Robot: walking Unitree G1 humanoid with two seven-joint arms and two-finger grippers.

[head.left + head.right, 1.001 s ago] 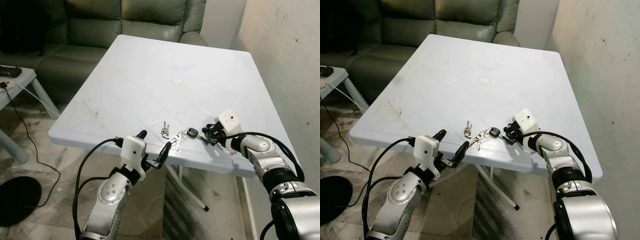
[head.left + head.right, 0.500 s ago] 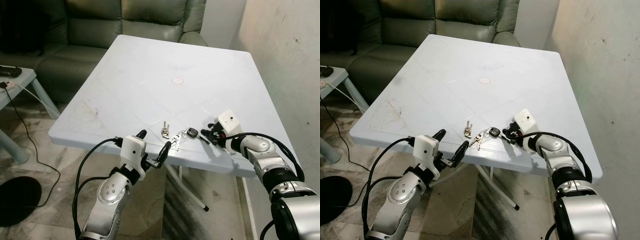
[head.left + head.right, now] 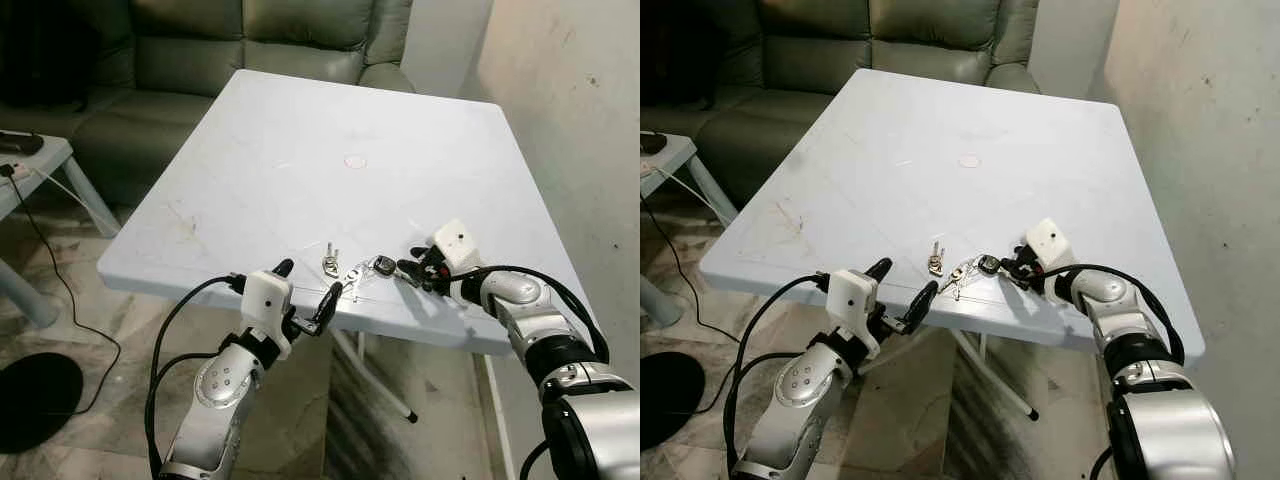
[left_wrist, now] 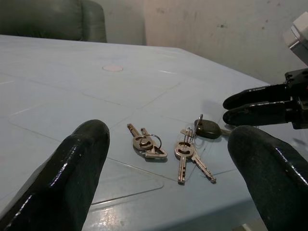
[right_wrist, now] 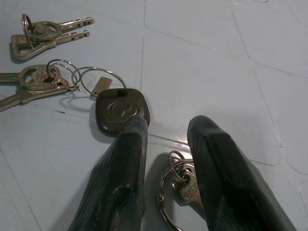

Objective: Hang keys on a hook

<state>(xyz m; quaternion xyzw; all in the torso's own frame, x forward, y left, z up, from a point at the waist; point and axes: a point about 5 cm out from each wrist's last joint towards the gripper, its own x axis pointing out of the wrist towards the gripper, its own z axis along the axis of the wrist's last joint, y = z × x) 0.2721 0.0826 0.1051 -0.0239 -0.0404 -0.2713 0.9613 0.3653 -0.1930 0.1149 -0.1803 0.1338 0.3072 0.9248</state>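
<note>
Two sets of keys lie near the front edge of the white table [image 3: 300,150]. One is a small pair of silver keys [image 3: 330,262]. The other is a bunch of silver keys [image 4: 185,153] ringed to a black fob [image 5: 120,110]. My right gripper [image 3: 403,271] rests low on the table just right of the fob, its fingers [image 5: 211,144] narrowly open. A loose key ring [image 5: 175,192] lies on the table between them. My left gripper [image 3: 310,280] hovers open at the table's front edge, facing the keys and apart from them.
A grey-green sofa [image 3: 200,60] stands behind the table. A small side table [image 3: 30,165] with a cable is at the left, and a black round base [image 3: 35,395] sits on the floor. A wall [image 3: 570,120] runs close along the right.
My right gripper has crept a little left, closer to the black fob. The left arm and the keys have not moved.
</note>
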